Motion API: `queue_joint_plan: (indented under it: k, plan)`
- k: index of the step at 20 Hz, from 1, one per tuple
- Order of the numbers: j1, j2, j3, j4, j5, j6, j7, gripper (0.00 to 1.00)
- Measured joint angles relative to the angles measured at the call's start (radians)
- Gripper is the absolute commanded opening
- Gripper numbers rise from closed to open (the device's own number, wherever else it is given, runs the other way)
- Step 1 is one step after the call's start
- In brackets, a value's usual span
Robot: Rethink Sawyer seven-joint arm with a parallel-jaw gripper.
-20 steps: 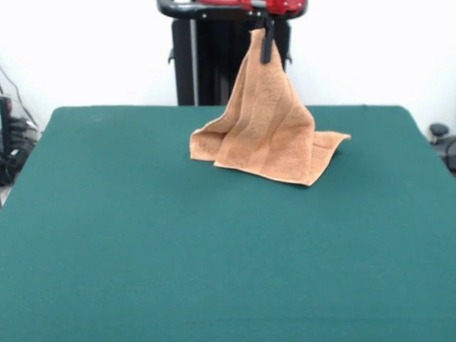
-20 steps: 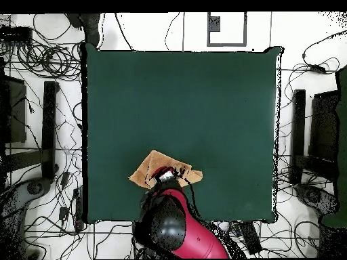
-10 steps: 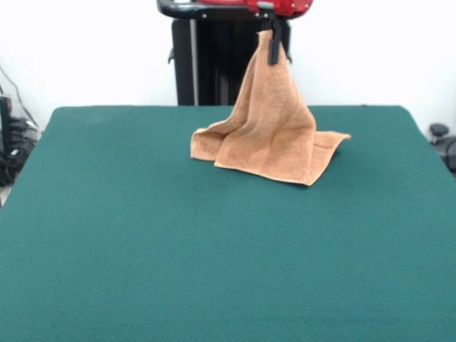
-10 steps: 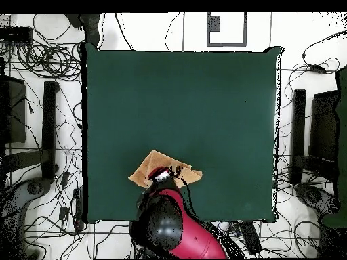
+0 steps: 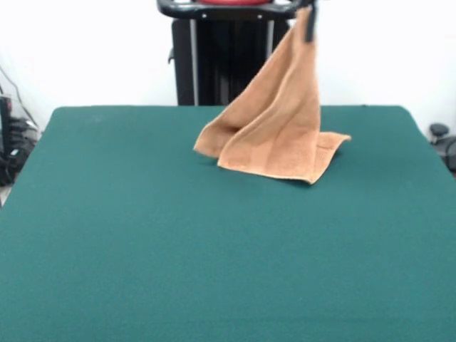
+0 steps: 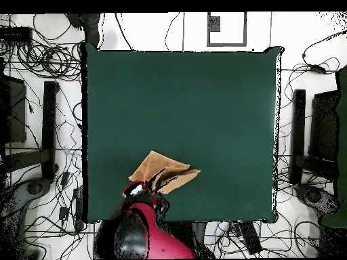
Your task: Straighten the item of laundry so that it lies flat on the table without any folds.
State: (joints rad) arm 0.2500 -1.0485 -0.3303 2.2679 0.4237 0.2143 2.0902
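Note:
The orange-tan towel (image 5: 274, 128) hangs as a tent from one raised corner, with its lower edges resting on the green table (image 5: 178, 242). My gripper (image 5: 308, 23) is shut on that raised corner near the top of the front view. From overhead, the towel (image 6: 161, 170) lies near the table's lower edge, left of centre, partly under the red arm (image 6: 139, 233), and the gripper (image 6: 137, 189) sits at the towel's lower left. The left part of the towel is bunched in folds.
Cables and black stands (image 6: 47, 128) surround the table on the floor. The black pedestal (image 5: 221, 60) stands behind the towel. A wide stretch of green cloth (image 6: 183, 101) extends away from the towel.
The gripper has carried the held corner up and to the right in the front view. The towel now stretches out at a slant, and its left fold has drawn in slightly.

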Motion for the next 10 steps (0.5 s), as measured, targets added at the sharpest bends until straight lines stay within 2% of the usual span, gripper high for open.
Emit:
queue_joint_plan:
  k: [3,4,8,10]
  plan:
    - [0.184,-0.003,-0.142,-0.094,-0.054,0.234,0.051,0.00]
    - [0.276,-0.008,-0.219,-0.160,-0.087,0.410,0.101,0.00]
    - [0.367,-0.017,-0.322,-0.260,-0.119,0.671,0.213,0.00]
    - [0.375,-0.022,-0.343,-0.282,-0.122,0.719,0.247,0.00]
